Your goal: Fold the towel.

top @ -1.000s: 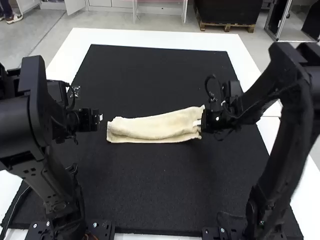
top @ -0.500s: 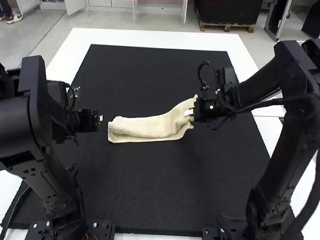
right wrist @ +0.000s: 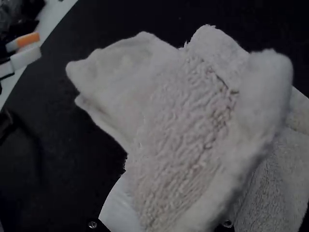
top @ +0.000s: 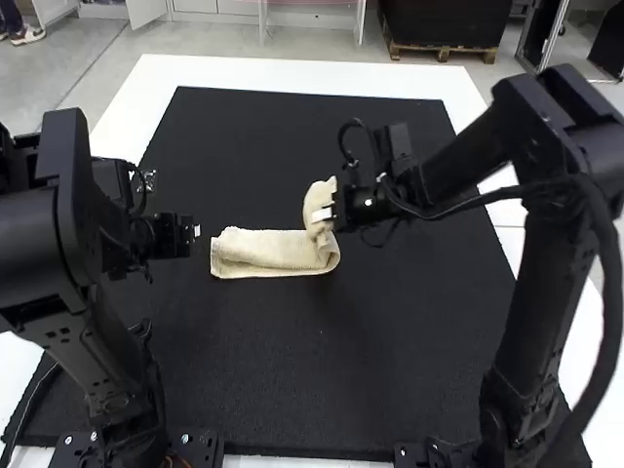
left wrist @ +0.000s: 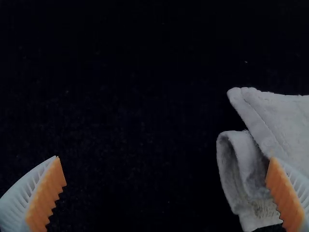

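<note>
One end of the towel (top: 268, 253) is up, pinched by the right hand (top: 328, 213); the long rest points to the open left hand (top: 197, 231), so fold that way.

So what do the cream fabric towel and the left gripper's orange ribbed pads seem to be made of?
The cream towel looks like soft, matt cloth, perhaps cotton terry, judging by its nubbly pile. The ribbed pads on the left gripper look like dull rubber or soft plastic, going by their moulded-looking teeth.
</note>
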You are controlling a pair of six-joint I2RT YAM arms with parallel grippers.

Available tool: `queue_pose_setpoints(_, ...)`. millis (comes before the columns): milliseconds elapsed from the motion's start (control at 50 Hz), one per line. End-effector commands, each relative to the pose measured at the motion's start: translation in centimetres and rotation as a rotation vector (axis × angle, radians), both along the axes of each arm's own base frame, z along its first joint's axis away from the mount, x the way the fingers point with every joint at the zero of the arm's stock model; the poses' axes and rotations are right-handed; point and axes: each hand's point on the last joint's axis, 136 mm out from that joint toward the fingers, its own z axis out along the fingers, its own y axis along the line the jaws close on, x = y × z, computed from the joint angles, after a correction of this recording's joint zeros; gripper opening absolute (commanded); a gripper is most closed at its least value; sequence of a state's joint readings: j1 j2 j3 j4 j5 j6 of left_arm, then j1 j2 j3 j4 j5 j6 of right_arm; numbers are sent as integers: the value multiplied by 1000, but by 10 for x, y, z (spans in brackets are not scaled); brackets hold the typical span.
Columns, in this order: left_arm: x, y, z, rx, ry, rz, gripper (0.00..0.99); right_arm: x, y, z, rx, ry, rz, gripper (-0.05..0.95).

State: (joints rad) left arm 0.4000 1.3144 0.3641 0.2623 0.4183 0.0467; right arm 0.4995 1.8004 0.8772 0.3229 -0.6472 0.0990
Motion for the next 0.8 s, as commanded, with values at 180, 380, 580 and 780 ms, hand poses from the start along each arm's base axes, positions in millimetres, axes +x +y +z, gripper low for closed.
queue_pose_setpoints(180,7,8,17,19,-47,17,970,-6,57,1,36,5,106,-23)
queue_pose_setpoints(380,8,8,17,19,-50,18,969,-9,85,-3,44,4,150,-23)
queue_pose_setpoints(580,7,8,17,19,-47,17,969,-10,108,1,58,-6,183,-23)
queue_pose_setpoints(780,6,7,20,22,-57,16,969,-11,124,-2,64,-10,208,-23)
